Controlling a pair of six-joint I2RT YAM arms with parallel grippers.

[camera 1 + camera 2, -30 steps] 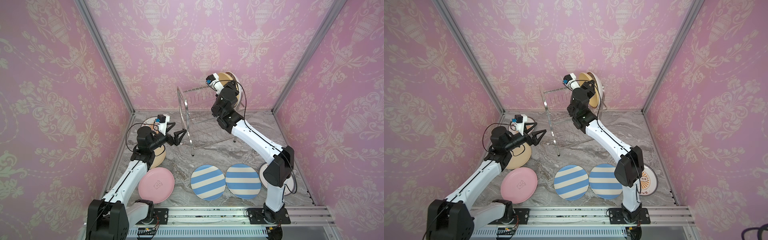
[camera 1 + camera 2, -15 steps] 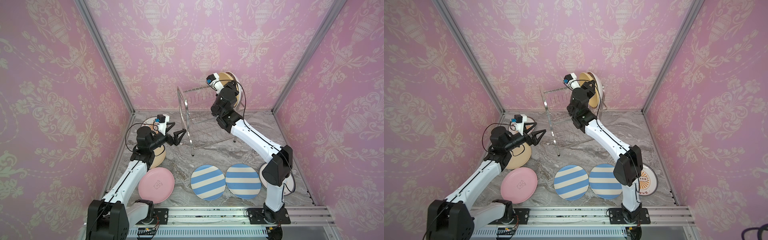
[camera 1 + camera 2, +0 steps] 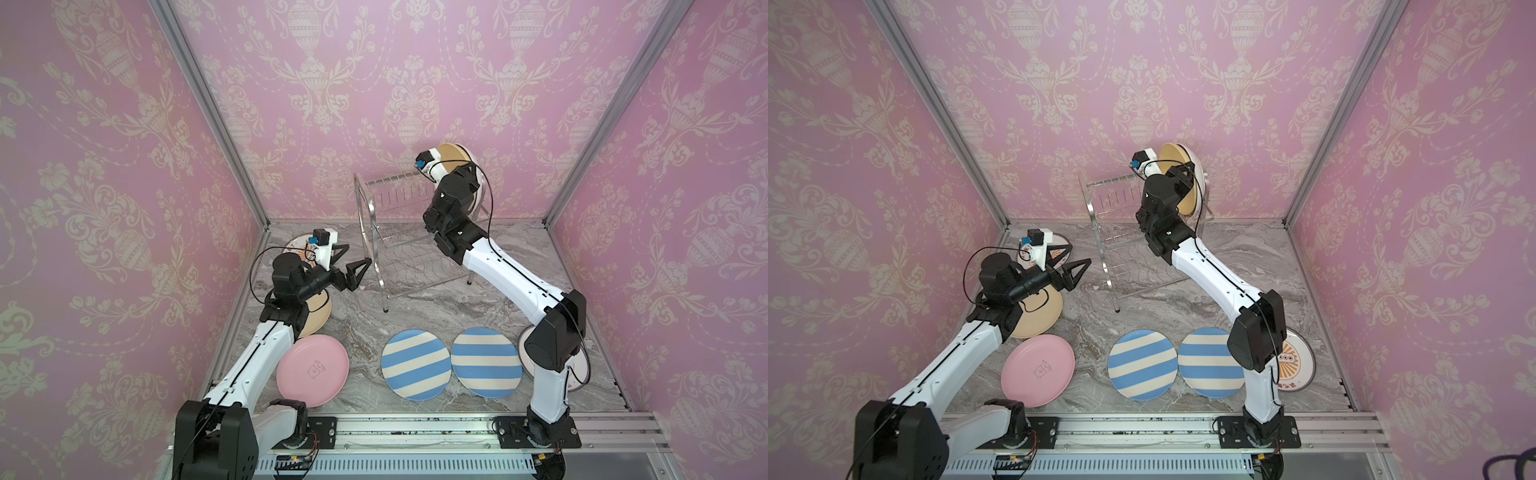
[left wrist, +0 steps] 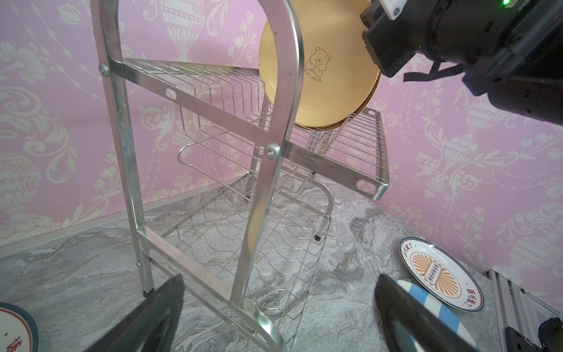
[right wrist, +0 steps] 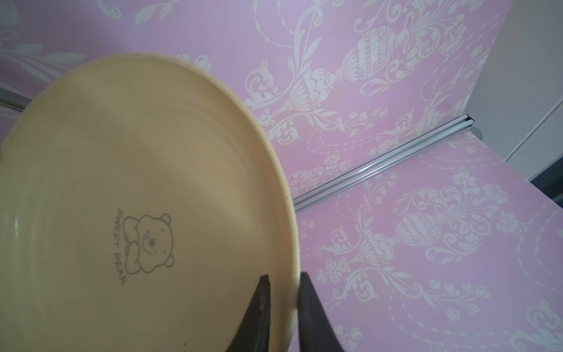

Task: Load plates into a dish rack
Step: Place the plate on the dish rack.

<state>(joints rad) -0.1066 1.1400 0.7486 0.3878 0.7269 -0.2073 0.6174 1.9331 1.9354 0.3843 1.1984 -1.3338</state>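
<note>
While the right gripper (image 5: 285, 275) reaches up to the top tier of the dish rack (image 3: 370, 232), its two dark fingers straddle the rim of the yellow plate (image 5: 137, 183). One finger lies over the printed face and the other sits at the outer edge. The wrist view does not show whether they press on the rim or stand just clear of it, so the grip cannot be told.

That plate stands on edge at the end of the upper shelf on the right arm's side, its bear print facing the rack's free slots. A brown-rimmed plate (image 4: 365, 103) stands just behind it, mostly hidden.

The left gripper (image 3: 355, 255) hovers above the marble table (image 3: 415, 307), just beside the rack's nearer arched frame. Its jaws are spread wide and empty, pointing at the rack.

Six plates lie flat on the table. The pink plate (image 3: 312, 370) lies near the front, beside the left arm. The first striped plate (image 3: 416, 365) and the second striped plate (image 3: 486, 363) lie just beside each other in front of the rack. A sunburst plate (image 3: 1293, 361) is partly hidden under the right arm's elbow. The cream plate (image 3: 1038, 316) lies beneath the left arm. A second sunburst plate (image 3: 1059, 245) lies at the back, behind the left wrist.
</note>
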